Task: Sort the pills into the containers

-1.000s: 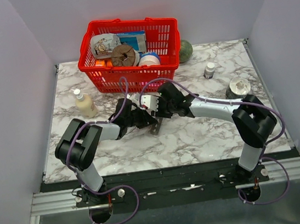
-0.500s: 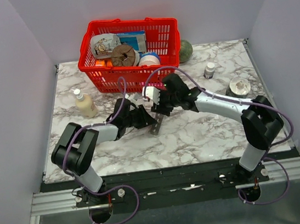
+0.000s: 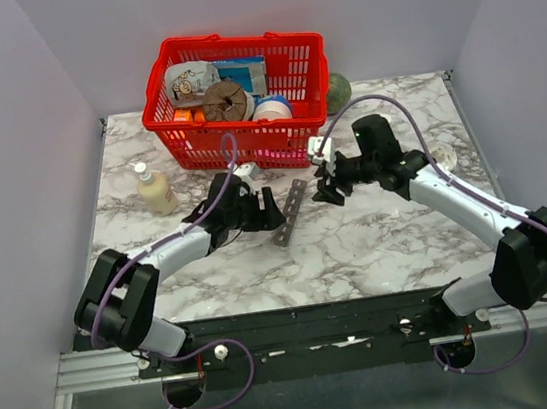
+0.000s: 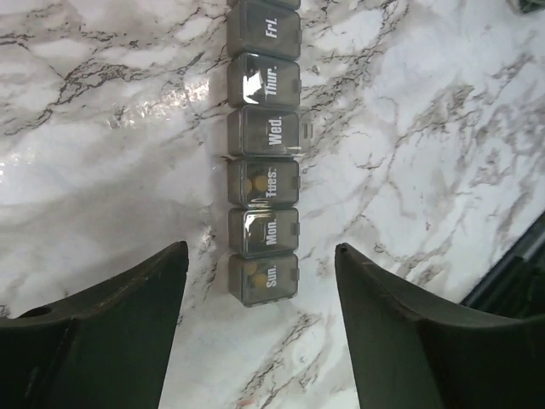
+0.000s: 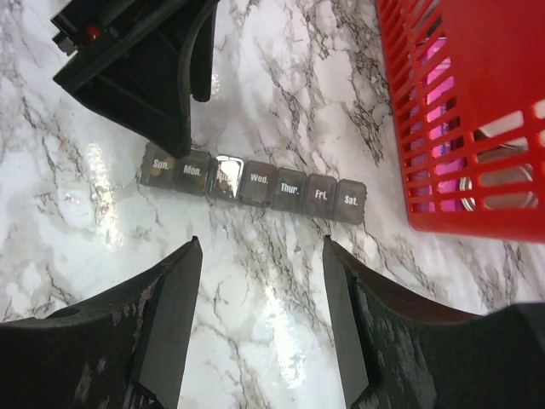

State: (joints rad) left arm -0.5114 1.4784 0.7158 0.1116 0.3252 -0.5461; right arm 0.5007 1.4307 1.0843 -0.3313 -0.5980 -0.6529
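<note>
Facing containers [image 4: 264, 136] | left gripper [image 4: 260, 250] spread, empty | right gripper [image 5: 261, 243] spread, empty | pills [image 4: 254, 274] in Sun, Tues

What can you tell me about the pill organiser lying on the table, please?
The pill organiser is a narrow strip of translucent dark grey plastic, with seven square compartments marked Sun. to Sat. in white and lids apparently shut. Yellowish pills show through Sun. and Tues.; glare hides Tues. in the right wrist view. It lies flat on the marble table, near the red basket, and only the table seems to touch it.
</note>
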